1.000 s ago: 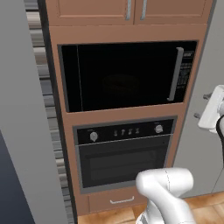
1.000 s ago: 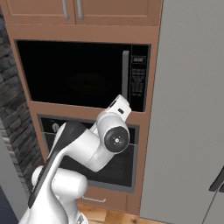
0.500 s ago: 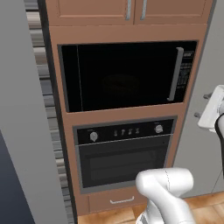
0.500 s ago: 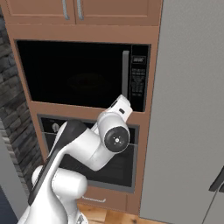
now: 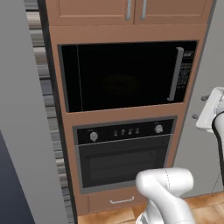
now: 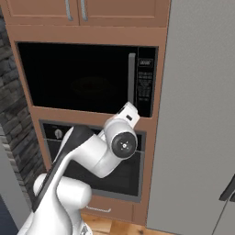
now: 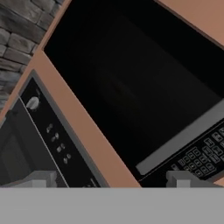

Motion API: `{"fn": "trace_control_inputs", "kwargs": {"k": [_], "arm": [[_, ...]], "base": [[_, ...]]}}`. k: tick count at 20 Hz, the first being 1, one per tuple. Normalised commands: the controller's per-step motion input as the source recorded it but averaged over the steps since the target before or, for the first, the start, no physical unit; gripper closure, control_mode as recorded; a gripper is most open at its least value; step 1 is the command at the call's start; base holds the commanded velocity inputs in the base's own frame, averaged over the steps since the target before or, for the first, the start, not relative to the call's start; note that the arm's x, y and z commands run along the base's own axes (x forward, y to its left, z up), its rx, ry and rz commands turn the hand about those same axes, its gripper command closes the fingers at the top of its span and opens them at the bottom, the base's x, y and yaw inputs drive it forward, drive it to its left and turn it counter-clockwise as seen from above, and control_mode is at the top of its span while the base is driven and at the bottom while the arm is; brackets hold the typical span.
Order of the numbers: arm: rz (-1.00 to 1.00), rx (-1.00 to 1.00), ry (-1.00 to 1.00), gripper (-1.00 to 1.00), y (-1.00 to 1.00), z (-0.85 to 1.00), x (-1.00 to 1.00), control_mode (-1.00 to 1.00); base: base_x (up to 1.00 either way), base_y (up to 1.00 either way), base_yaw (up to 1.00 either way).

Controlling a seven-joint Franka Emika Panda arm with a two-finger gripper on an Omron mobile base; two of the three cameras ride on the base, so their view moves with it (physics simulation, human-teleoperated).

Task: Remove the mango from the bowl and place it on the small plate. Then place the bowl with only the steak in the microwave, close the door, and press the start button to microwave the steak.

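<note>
Microwave [image 5: 127, 74]: built into the brown cabinet column, above the wall oven [image 5: 124, 153] and under the upper cupboards [image 5: 127, 11]; set at chest height, so the arm has to reach up and forward to it.

Door [image 6: 78, 78]: shut flat against the front, black glass with only a faint round shape to be made out behind it (whether the bowl is inside I cannot tell).

Handle [image 5: 176, 74]: a vertical silver bar at the door's right edge, just beside the keypad [image 5: 187, 72]; placed there because the door hinges at the left, so a pull has to come from this side.

Gripper [image 7: 111, 179]: fingertips spread wide, nothing between them; the hand view looks at the microwave's lower right corner, with the handle's lower end [image 7: 179, 140] and the keypad [image 7: 205, 153] just above the right fingertip [image 7: 186, 178]. The hand is rolled, so the cabinet runs diagonally across that view.

Arm [image 6: 105, 147]: folded in front of the wall oven, wrist raised toward the microwave's lower right corner, apart from it.

Mango, bowl, steak, plate: I cannot say where they lie.

Step, as I judge it: the open hand is lined up near the handle and the keypad, so either opening the door or pressing start.
</note>
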Motion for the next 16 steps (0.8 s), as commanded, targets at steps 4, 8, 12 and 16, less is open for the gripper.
{"fn": "trace_control_inputs", "kwargs": {"k": [4, 8, 12, 16], "arm": [[0.0, 0.04, 0.0, -1.0, -0.02, -0.13, 0.0, -1.0], [0.0, 0.03, 0.0, -1.0, -0.02, -0.08, 0.0, -1.0], [-0.01, 0.01, 0.0, -1.0, 0.0, -0.06, 0.0, -1.0], [-0.02, 0.01, 0.0, -1.0, 0.0, -0.1, 0.0, -1.0]], "base": [[0.0, 0.0, 0.0], [0.0, 0.0, 0.0], [0.0, 0.0, 0.0], [0.0, 0.0, 0.0]]}}
